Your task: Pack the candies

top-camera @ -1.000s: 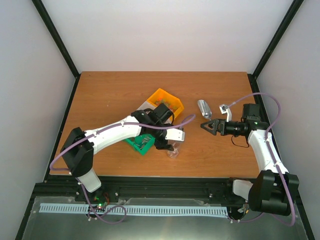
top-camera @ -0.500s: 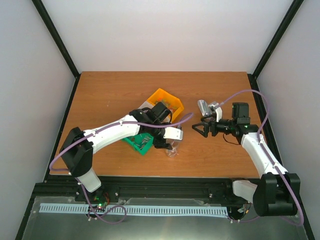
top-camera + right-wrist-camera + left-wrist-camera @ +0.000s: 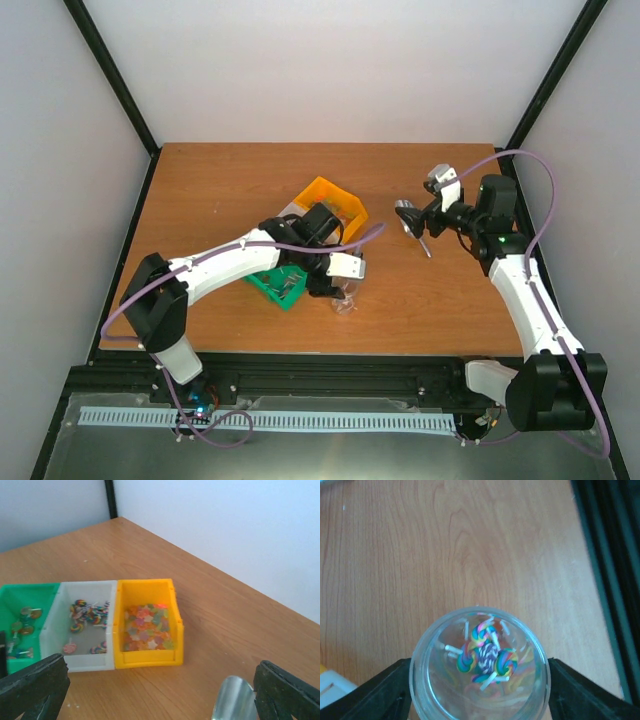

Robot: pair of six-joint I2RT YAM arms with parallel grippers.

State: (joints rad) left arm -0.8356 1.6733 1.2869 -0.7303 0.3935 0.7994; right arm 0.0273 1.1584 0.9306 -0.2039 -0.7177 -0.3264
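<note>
Your bench (image 3: 220,190) is a flat wood-grain top with black rails down both sides and along the near edge. The far back strip and the far left are bare wood. Everything else sits mid-bench.

Your left arm (image 3: 225,268) has white links and a purple cable, and it reaches in over the bins. Your right arm (image 3: 525,290) comes up the right side with its wrist turned toward the centre, well apart from the left.

Three open-top rectangular plastic bins stand side by side, touching: green bin (image 3: 30,592), white bin (image 3: 87,589) in the middle, yellow bin (image 3: 145,592). Beyond the yellow one there is open wood out to the bench corner.

The scoop (image 3: 405,213) is shiny metal with a rounded bowl and a thin handle. It is right of the bins with a strip of bare wood between. Your right jaws are spread wide, one of the fingers (image 3: 35,685) at each lower corner of the wrist view. The scoop bowl shows between them, nearer the right-hand one. I cannot tell whether anything touches it.

The jar (image 3: 440,630) is clear and round with its mouth up. Your left jaws hold it, black fingers (image 3: 375,697) pressed on either side. A black rail runs close along one side, and there is bare wood ahead.

The candies (image 3: 487,655) are swirl-striped lollipops on white sticks, and a few sit in the jar. More lie in the white bin (image 3: 85,612). The yellow bin holds small translucent star shapes in orange, green and red (image 3: 147,630).
</note>
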